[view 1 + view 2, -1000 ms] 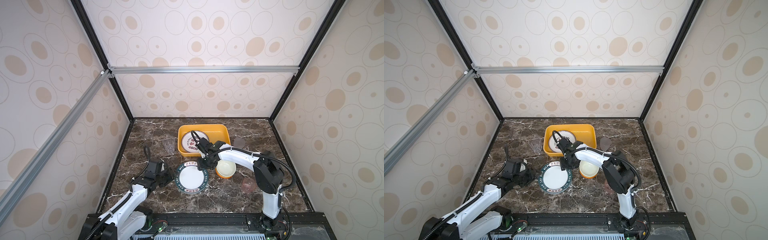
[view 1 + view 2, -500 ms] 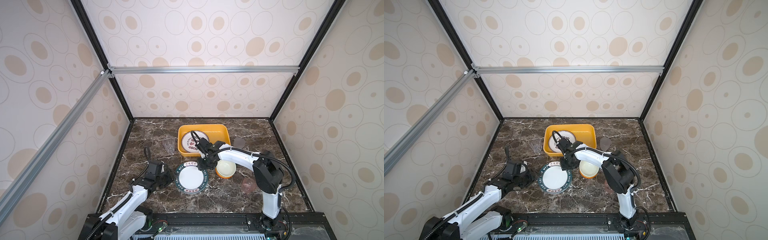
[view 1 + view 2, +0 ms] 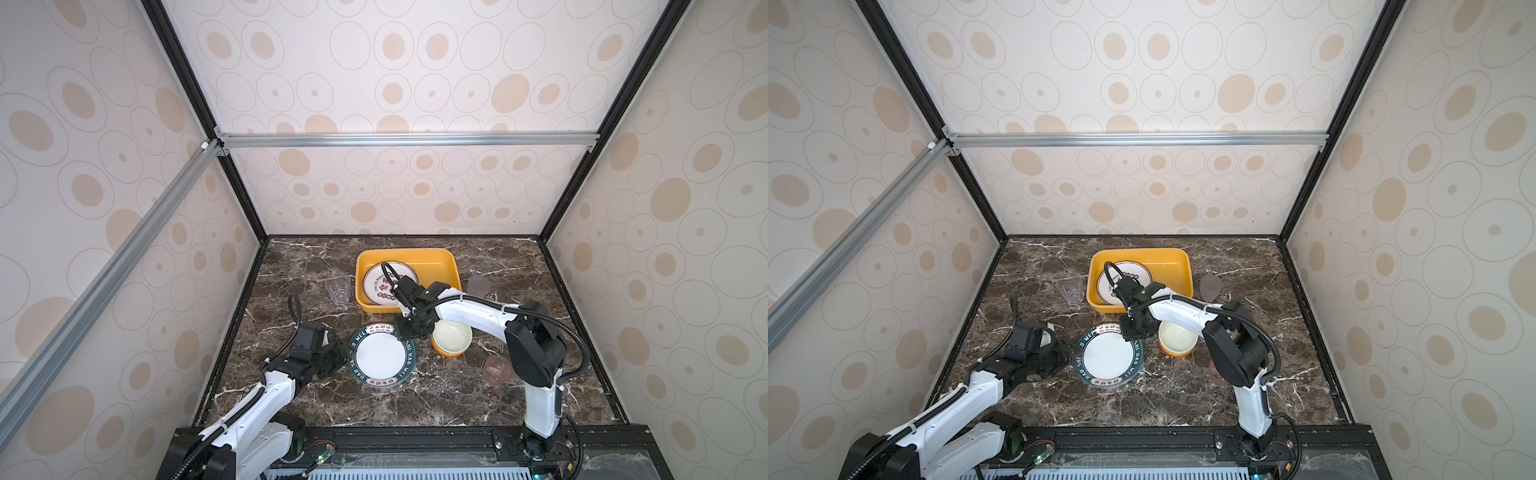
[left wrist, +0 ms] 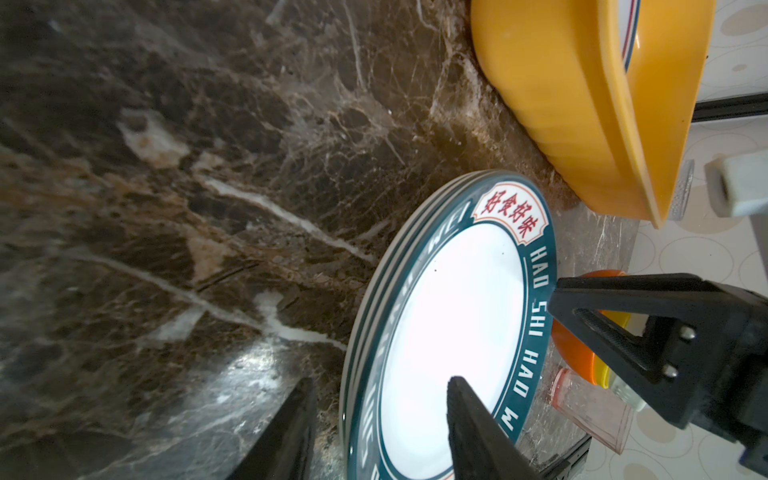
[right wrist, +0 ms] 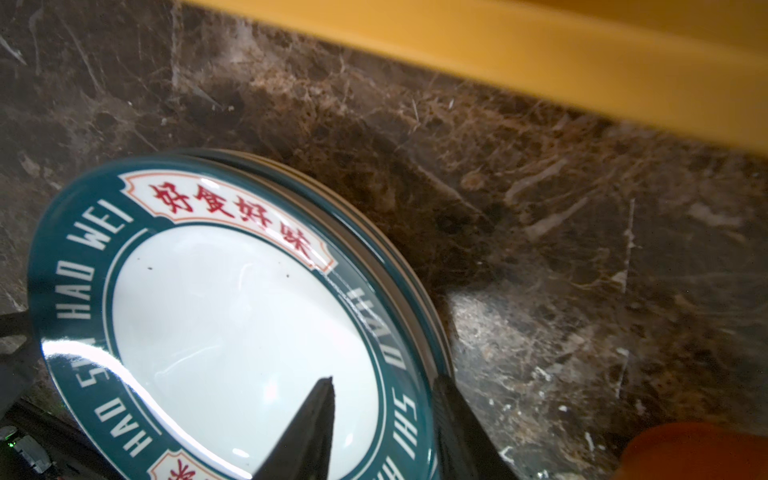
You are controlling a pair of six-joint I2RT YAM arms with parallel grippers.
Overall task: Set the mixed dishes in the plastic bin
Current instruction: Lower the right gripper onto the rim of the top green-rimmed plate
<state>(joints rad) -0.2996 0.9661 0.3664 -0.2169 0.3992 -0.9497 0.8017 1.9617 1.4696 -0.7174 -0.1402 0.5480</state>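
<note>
A stack of white plates with teal bands (image 3: 380, 357) (image 3: 1108, 357) lies on the marble in front of the yellow-orange plastic bin (image 3: 409, 254) (image 3: 1142, 251). My left gripper (image 3: 343, 359) (image 4: 378, 415) is open astride the stack's left rim, one finger over the white centre and one outside. My right gripper (image 3: 409, 332) (image 5: 384, 399) is open astride the far right rim of the stack (image 5: 232, 316). One plate with Chinese characters (image 3: 376, 282) lies inside the bin. Stacked cream and orange bowls (image 3: 453, 336) sit right of the plates.
A clear cup (image 3: 338, 287) lies left of the bin, a grey cup (image 3: 478, 286) stands right of it. A pink cup (image 3: 496, 370) lies near the right arm's base. Black frame posts and patterned walls close in the table.
The right gripper's jaws have narrowed around the plate rim. The left gripper's jaws have narrowed slightly. Neither arm has shifted much, and the plates have not moved.
</note>
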